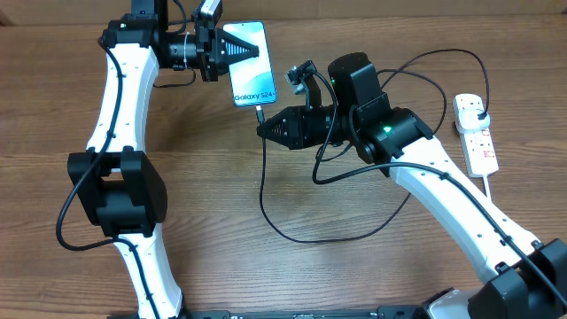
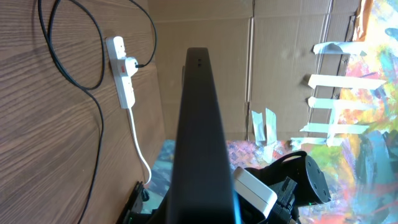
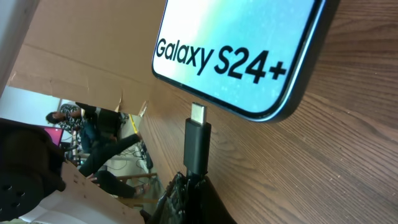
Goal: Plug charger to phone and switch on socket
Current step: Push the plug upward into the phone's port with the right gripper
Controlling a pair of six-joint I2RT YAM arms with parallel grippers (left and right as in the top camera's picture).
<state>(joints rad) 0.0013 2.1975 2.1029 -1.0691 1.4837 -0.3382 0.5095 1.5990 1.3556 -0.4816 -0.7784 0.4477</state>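
Note:
The phone [image 1: 251, 66] has a light screen reading "Galaxy S24+" and is held up over the back middle of the table. My left gripper [image 1: 229, 51] is shut on its far end. In the left wrist view the phone [image 2: 199, 124] shows edge-on as a dark bar. My right gripper [image 1: 268, 128] is shut on the charger's connector [image 1: 260, 113]. In the right wrist view the connector tip [image 3: 198, 118] points at the phone's [image 3: 242, 43] bottom edge, with a small gap between them. The black cable [image 1: 292, 232] loops to the socket [image 1: 478, 142] at the right, where its plug [image 1: 479, 113] sits.
The socket's white cord [image 1: 496, 199] runs toward the front right. The black cable makes wide loops [image 1: 416, 66] behind and under the right arm. The socket also shows in the left wrist view [image 2: 122, 81]. Cardboard walls stand behind the table.

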